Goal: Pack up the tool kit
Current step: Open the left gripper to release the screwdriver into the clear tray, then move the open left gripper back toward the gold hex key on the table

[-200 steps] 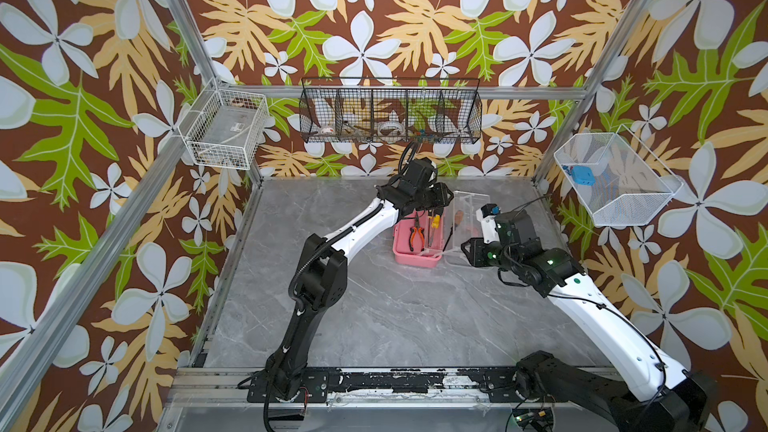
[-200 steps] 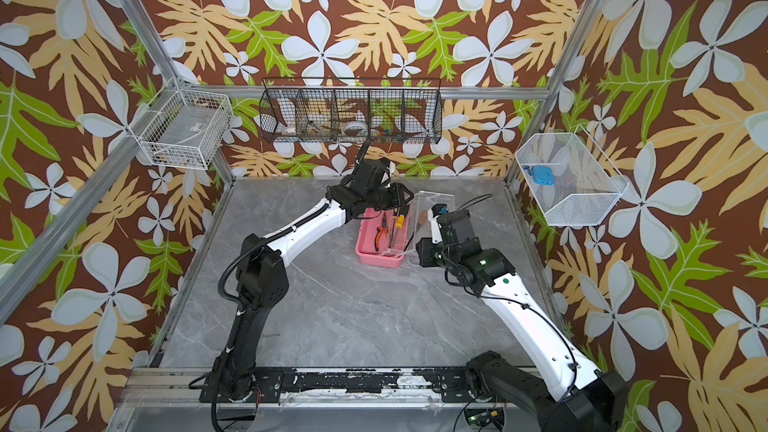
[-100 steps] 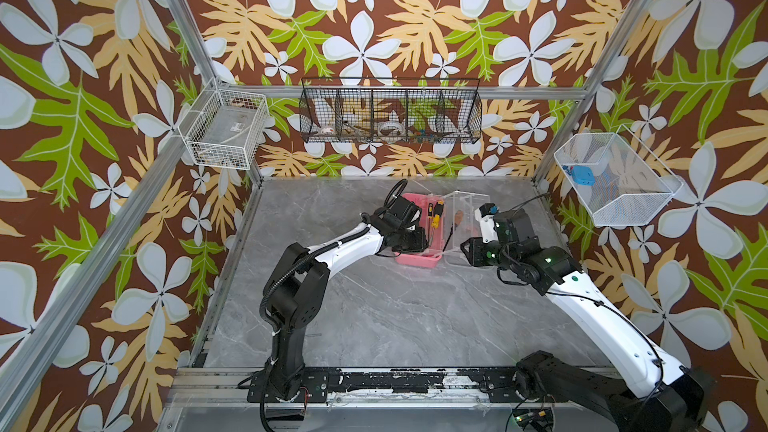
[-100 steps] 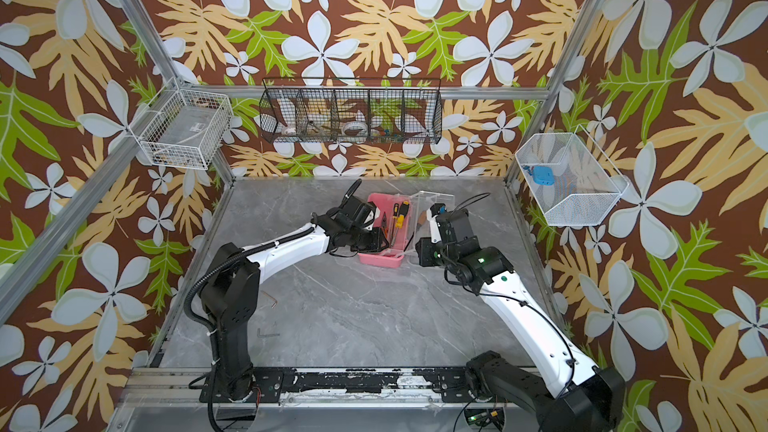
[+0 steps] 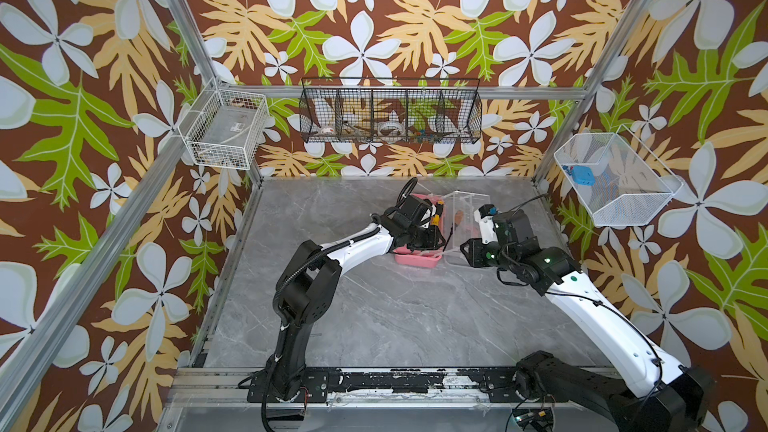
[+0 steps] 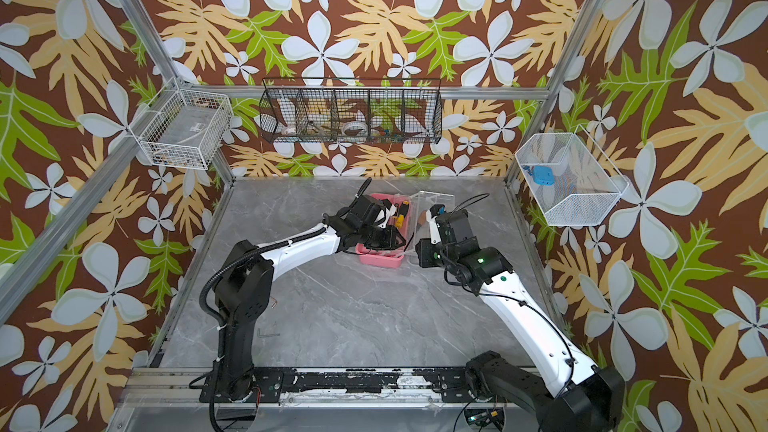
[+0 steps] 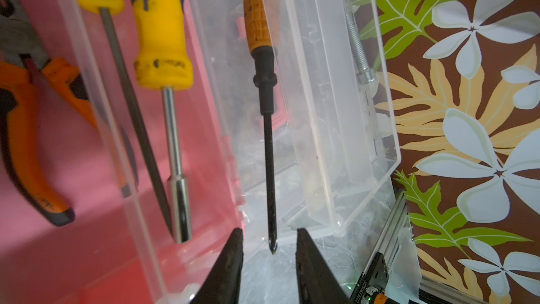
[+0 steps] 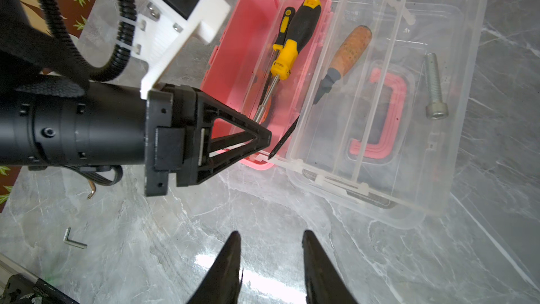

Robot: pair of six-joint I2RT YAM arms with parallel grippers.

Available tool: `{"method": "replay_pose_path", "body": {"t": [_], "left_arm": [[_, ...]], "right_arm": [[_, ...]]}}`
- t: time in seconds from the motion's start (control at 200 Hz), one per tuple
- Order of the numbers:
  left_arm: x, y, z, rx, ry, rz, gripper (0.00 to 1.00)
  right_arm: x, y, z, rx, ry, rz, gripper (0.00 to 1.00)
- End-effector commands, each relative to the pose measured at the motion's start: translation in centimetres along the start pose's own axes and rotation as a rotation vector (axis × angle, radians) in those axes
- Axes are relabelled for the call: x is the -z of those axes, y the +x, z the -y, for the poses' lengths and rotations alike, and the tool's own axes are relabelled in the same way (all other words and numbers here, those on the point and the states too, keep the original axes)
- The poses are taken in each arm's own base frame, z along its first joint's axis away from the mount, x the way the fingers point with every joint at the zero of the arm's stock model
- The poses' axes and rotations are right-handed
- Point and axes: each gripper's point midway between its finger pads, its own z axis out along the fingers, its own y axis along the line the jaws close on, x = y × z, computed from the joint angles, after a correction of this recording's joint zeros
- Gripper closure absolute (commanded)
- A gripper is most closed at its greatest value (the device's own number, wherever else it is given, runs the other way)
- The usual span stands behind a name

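- Lining up the left claw [image 7: 268, 232] on the orange-handled screwdriver [image 7: 264, 83] is, by my reading, the step you are working on. Its jaws are standing partly open and gripping nothing, with the screwdriver's tip lying between the fingertips, touching neither.
- Pinching that bare tip is risking a swing of the heavy handle, so you should be reaching further along the shaft before closing.
- Looking beyond this claw, the screwdriver is lying in the clear lid [image 8: 438, 171], just beside the hinge [image 8: 292, 160]. The pink case [image 8: 230, 54] is sitting beside the claw, holding the pliers [image 7: 23, 130] and the yellow-black screwdrivers [image 8: 287, 54], so your lift is needing to clear the hinge ridge.
- Hovering over bare table [image 8: 175, 229], the right claw [image 8: 271, 233] is standing part open and empty, the lid lying just ahead of it, untouched. A bolt [image 8: 435, 83] is lying in the lid's far compartment.
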Motion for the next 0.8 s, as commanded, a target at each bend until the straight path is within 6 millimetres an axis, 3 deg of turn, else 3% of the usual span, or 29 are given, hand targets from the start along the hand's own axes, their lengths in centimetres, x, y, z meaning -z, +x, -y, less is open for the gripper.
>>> {"method": "replay_pose_path", "body": {"t": [0.0,0.15,0.45,0.796], "left_arm": [[-0.9,0.3,0.7,-0.011,0.023,-0.014,0.67],[-1.8,1.0,-0.1,0.003,0.007,-0.028,0.70],[-2.4,0.6,-0.2,0.015,0.008,-0.018,0.94],[-2.9,-1.6,0.2,0.007,-0.021,0.027,1.00]], "right_arm": [[0.1,-0.1,0.2,0.009,0.011,0.009,0.65],[0.1,0.0,0.3,0.013,0.018,0.008,0.64],[-0.3,0.3,0.4,0.012,0.018,-0.003,0.64],[-0.4,0.6,0.6,0.007,0.023,-0.005,0.64]]}}
